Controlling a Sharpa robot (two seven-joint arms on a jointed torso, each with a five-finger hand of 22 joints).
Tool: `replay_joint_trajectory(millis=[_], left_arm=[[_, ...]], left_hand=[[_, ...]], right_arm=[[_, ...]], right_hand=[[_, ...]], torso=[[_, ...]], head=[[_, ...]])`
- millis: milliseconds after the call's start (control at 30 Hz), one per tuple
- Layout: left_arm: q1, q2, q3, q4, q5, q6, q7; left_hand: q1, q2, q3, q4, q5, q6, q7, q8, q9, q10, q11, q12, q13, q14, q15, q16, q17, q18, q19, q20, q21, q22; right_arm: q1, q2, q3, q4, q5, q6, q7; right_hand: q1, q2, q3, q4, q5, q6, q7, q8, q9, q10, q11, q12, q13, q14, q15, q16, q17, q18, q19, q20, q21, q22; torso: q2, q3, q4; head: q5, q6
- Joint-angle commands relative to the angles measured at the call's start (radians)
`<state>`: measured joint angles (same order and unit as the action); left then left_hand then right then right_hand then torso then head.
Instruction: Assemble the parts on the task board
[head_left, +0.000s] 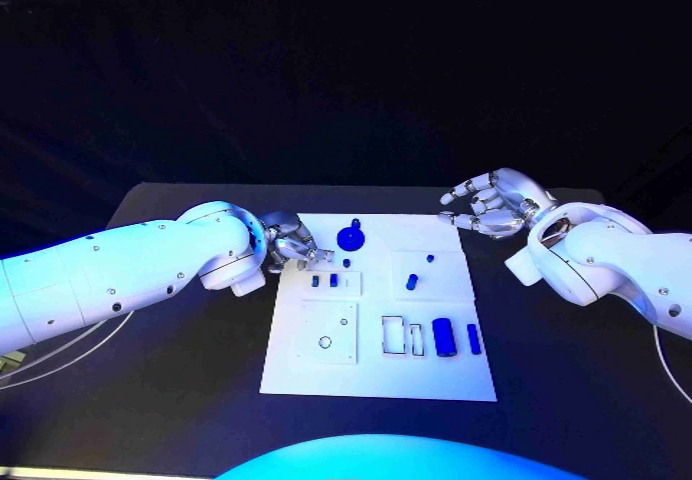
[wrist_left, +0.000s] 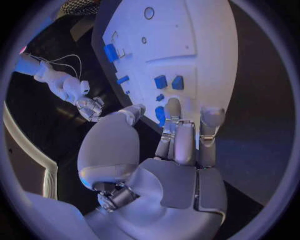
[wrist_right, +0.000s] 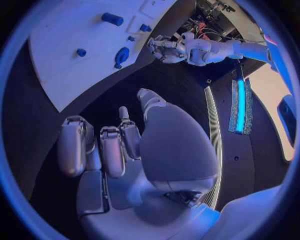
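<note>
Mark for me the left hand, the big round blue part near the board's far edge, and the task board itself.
left hand (head_left: 294, 248): head view, on the fingers at the board's left edge.
round blue part (head_left: 351, 238): head view, on its domed top.
task board (head_left: 375, 375): head view, on bare white plate near its front edge.

The task board (head_left: 310, 370) lies on the table (head_left: 188, 370) between both hands: left hand (head_left: 293, 245) over its edge, right hand (head_left: 490, 205) just past its far corner.

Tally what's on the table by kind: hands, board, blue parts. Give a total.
hands: 2, the left hand and the right hand
task board: 1
blue parts: 8, as far as the head view shows
total: 11
</note>
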<state>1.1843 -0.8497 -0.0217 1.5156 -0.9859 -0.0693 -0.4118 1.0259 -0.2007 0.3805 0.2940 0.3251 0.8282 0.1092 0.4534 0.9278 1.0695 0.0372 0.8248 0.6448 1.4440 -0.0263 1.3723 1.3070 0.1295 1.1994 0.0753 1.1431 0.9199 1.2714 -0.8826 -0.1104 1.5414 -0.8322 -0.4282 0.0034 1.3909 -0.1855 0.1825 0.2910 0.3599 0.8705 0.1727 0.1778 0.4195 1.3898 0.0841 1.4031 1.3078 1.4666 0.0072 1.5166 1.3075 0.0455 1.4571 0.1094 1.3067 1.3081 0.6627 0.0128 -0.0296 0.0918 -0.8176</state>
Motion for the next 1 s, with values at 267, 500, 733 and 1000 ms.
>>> replay_joint_trajectory(millis=[267, 500, 733, 1000], left_arm=[[0.001, 0.024, 0.000, 0.002, -0.085, -0.176, 0.337], [-0.001, 0.069, -0.020, -0.026, -0.299, -0.225, 0.441], [-0.002, 0.102, -0.037, -0.058, -0.474, -0.215, 0.452], [-0.002, 0.131, -0.051, -0.094, -0.588, -0.162, 0.404]], left_hand=[[0.312, -0.027, 0.052, -0.024, -0.002, -0.137, 0.069, -0.069, -0.133, -0.268, 0.076, -0.120, -0.115, -0.317, 0.070, -0.340, -0.333, 0.052, -0.188, 0.063, -0.331, -0.330], [0.431, -0.049, 0.079, -0.059, -0.008, -0.122, 0.063, -0.069, -0.213, -0.270, 0.073, -0.180, -0.203, -0.358, 0.068, -0.341, -0.374, 0.053, -0.195, 0.060, -0.325, -0.319], [0.444, -0.072, 0.063, -0.057, -0.012, -0.109, 0.045, -0.075, -0.257, -0.281, 0.079, -0.205, -0.239, -0.363, 0.073, -0.328, -0.385, 0.053, -0.203, 0.063, -0.314, -0.307], [0.440, -0.081, 0.010, -0.028, -0.011, -0.091, 0.038, -0.081, -0.309, -0.286, 0.081, -0.222, -0.277, -0.307, 0.075, -0.245, -0.348, 0.053, -0.195, 0.069, -0.291, -0.288]], right_arm=[[-0.001, 0.000, 0.000, -0.004, 0.002, -0.004, 0.015], [-0.002, 0.004, 0.000, -0.007, 0.008, -0.010, 0.024], [-0.002, 0.004, 0.000, -0.008, 0.011, -0.021, 0.035], [-0.002, 0.005, 0.000, -0.008, 0.013, -0.028, 0.040]], right_hand=[[-0.011, -0.001, -0.002, -0.004, 0.006, -0.006, -0.005, 0.003, -0.002, -0.008, -0.001, -0.009, 0.073, 0.075, -0.001, -0.007, 0.154, 0.018, -0.013, 0.000, -0.013, 0.082], [-0.005, -0.001, 0.004, -0.006, 0.007, -0.011, -0.005, 0.003, -0.004, -0.051, -0.001, -0.052, 0.030, 0.062, -0.001, -0.034, 0.111, 0.029, -0.037, -0.001, -0.066, 0.049], [-0.001, -0.002, 0.011, -0.005, 0.008, -0.015, -0.005, 0.006, -0.005, -0.086, -0.002, -0.091, -0.009, 0.048, -0.002, -0.066, 0.068, 0.042, -0.066, -0.002, -0.137, 0.005], [0.000, -0.003, 0.016, -0.005, 0.008, -0.017, -0.005, 0.008, -0.006, -0.113, -0.002, -0.122, -0.040, 0.043, -0.003, -0.081, 0.052, 0.048, -0.079, -0.003, -0.171, -0.016]], torso=[[0.000, 0.0000, -0.0003], [0.001, -0.0010, -0.0017], [0.000, 0.0006, 0.0001], [0.002, 0.0000, -0.0002]], head=[[-0.004, 0.005], [-0.005, 0.011], [-0.008, 0.012], [-0.007, 0.015]])
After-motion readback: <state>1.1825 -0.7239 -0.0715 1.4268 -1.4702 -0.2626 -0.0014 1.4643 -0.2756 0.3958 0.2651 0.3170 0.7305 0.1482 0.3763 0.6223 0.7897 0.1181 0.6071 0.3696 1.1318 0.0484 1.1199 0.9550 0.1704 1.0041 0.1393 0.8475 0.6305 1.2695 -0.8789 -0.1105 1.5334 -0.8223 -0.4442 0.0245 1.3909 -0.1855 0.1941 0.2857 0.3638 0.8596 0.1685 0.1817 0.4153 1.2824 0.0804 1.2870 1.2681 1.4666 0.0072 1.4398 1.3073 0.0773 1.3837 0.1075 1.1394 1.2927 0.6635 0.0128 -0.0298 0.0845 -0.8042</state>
